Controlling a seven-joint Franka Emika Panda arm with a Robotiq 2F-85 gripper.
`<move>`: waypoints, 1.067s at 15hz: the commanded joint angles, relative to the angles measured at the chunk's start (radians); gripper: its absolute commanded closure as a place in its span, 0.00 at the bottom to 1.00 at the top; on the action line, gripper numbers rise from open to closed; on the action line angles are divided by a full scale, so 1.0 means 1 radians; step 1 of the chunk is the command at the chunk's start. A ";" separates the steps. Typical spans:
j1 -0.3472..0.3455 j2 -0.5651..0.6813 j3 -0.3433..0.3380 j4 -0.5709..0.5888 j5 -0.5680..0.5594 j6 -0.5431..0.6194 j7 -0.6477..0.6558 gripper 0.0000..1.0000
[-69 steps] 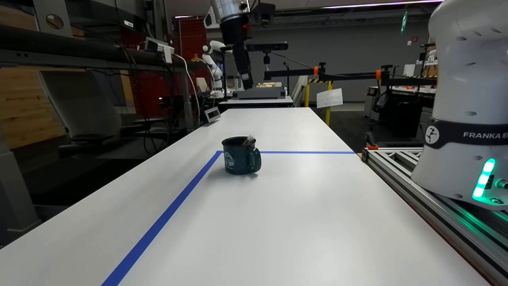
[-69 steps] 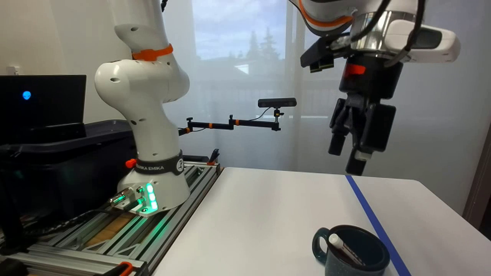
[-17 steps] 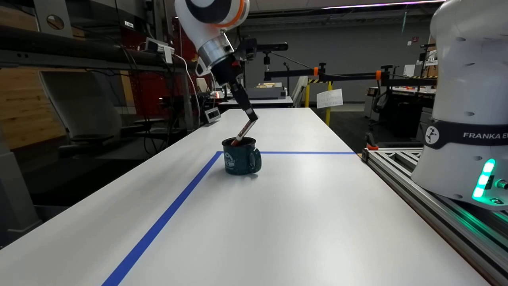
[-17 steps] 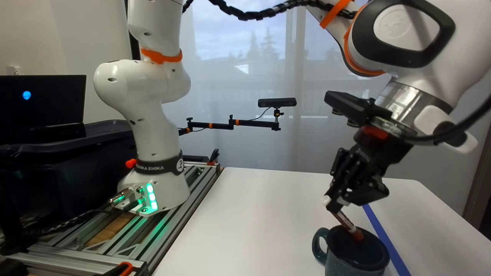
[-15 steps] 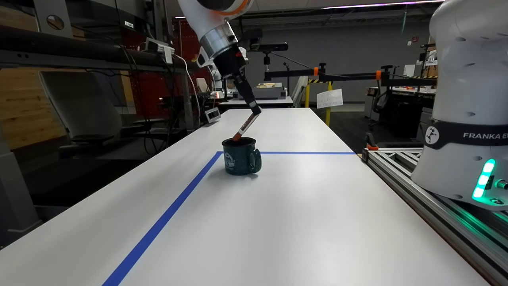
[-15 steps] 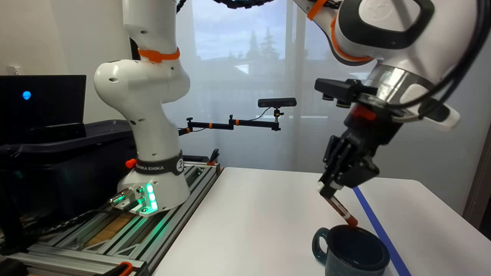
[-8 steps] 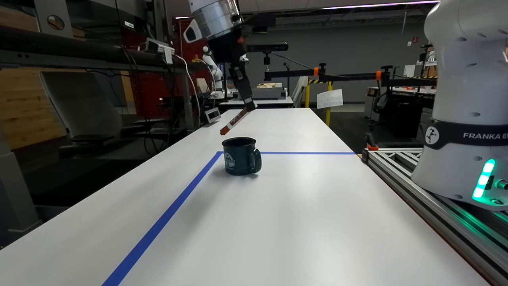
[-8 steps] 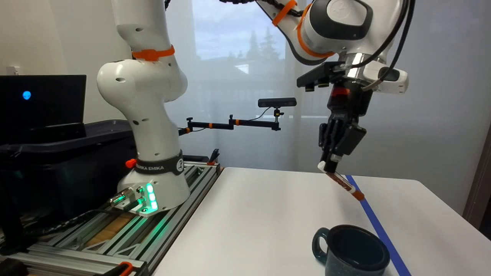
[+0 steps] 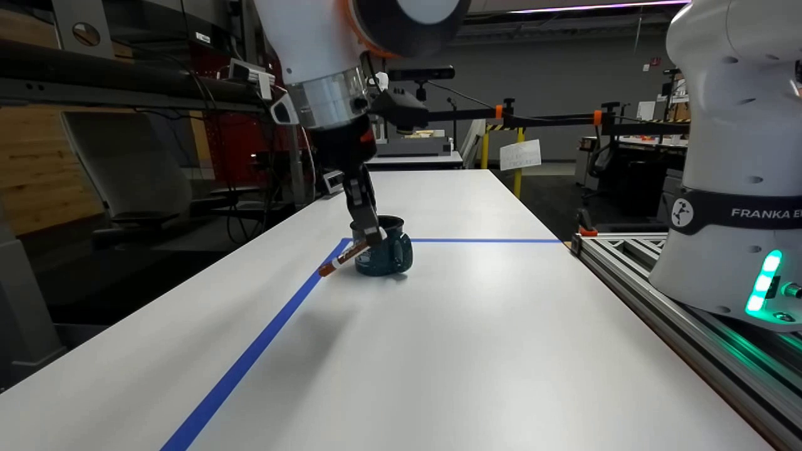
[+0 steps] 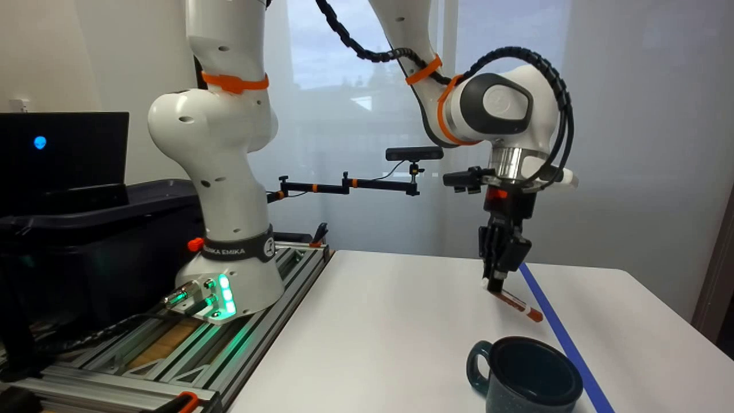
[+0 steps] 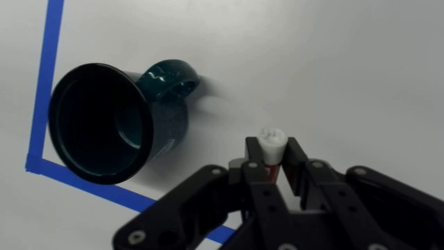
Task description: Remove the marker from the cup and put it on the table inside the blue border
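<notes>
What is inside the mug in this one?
Nothing loose shows in the mug, only dark inner wall and, apparently, some floor; the rim and darkness hide the rest. The marker is outside, in the hand.

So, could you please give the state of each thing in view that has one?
Cup: upright, nothing seen inside
Marker: gripped, slanting, outside the cup
Gripper: closed on the marker
Blue border: laid flat
Base light: lit green
Laptop: open, logo lit blue

I note the marker point(image 10: 519, 306), earlier leaning inside the cup point(image 9: 382, 260), now clear of it, tilted and lowered beside it towards the tabletop point(image 10: 373, 332). The pincer point(image 11: 273, 149), initially parted and empty, has closed on the marker.
</notes>
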 commanded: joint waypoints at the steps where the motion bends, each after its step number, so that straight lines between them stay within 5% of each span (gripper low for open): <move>1: -0.005 0.090 -0.004 0.030 0.125 0.046 -0.058 0.95; 6: -0.023 0.163 0.006 0.058 0.277 0.040 -0.172 0.95; 10: -0.019 0.176 -0.005 0.082 0.273 -0.004 -0.212 0.91; 11: -0.011 0.183 -0.013 0.095 0.255 -0.034 -0.199 0.57; 16: 0.010 0.108 -0.031 0.093 0.192 -0.156 -0.161 0.24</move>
